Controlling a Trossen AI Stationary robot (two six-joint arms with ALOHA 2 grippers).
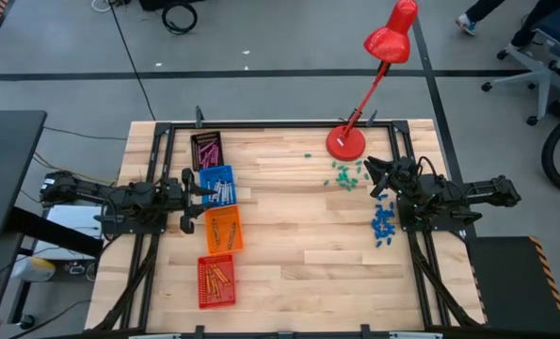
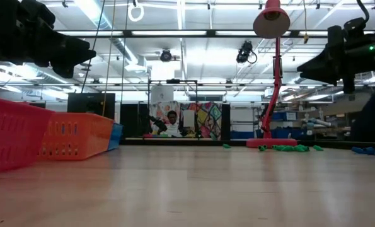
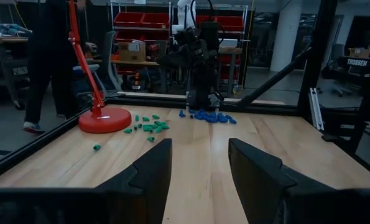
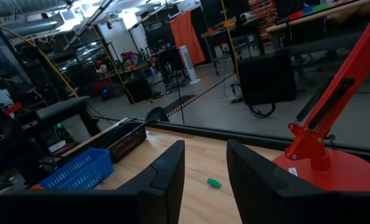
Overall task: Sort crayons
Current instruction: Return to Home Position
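Note:
Crayons lie sorted in four trays at the table's left. Magenta ones are in a black tray (image 1: 206, 149), grey-silver ones in a blue tray (image 1: 217, 185), and orange ones in an orange tray (image 1: 222, 229) and a red tray (image 1: 216, 280). My left gripper (image 1: 200, 191) is open and empty, raised at the blue tray's left edge; its fingers (image 3: 148, 171) point toward the table's right. My right gripper (image 1: 372, 170) is open and empty, raised above the table at the right, beside the green bits (image 1: 347, 175); it also shows in the right wrist view (image 4: 205, 180).
A red desk lamp stands with its base (image 1: 345, 142) at the far edge, right of centre. Small green bits (image 3: 148, 126) lie near it, and small blue bits (image 1: 383, 224) lie nearer, under the right arm. Bare wood (image 1: 298, 235) spans the table's middle.

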